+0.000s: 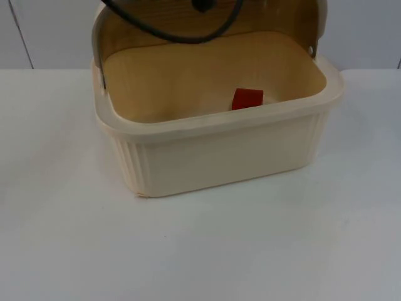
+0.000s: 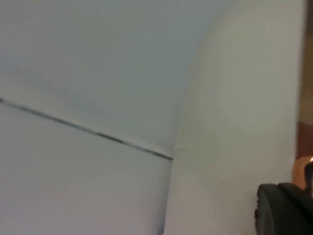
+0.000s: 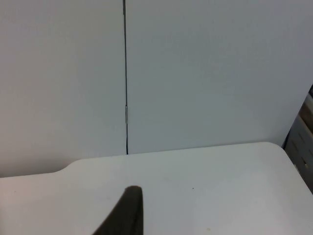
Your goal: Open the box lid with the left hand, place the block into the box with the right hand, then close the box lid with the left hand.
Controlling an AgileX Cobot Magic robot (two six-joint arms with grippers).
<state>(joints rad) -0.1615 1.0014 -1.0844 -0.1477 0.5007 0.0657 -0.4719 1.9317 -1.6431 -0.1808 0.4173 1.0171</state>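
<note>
Spreading under everything, the white table (image 1: 200, 251) has a smooth matt top with a few tiny dark specks, and it ends at the grey partition wall (image 1: 369, 31), flat panels split by thin dark seams. On the table sits the box (image 1: 219, 150), a cream plastic tub, rounded at the corners, with a thick rolled rim and fine upright ribs down its front wall. Its lid (image 1: 156, 25) is swung up and back at the far side: a curved shell, wood-coloured on the inside, hinged on a small metal pin at the rim's right end. Inside the box, on the pale smooth floor close behind the front wall, lies the block (image 1: 247, 99), a small red cube with sharp edges. No writing or label can be read on anything.

The left gripper (image 2: 286, 208) shows as one black, rounded fingertip against a pale curved surface; the gripper is shut. The right gripper (image 3: 124, 213) shows as one dark tapered fingertip above bare table near the wall, and its spread cannot be told
</note>
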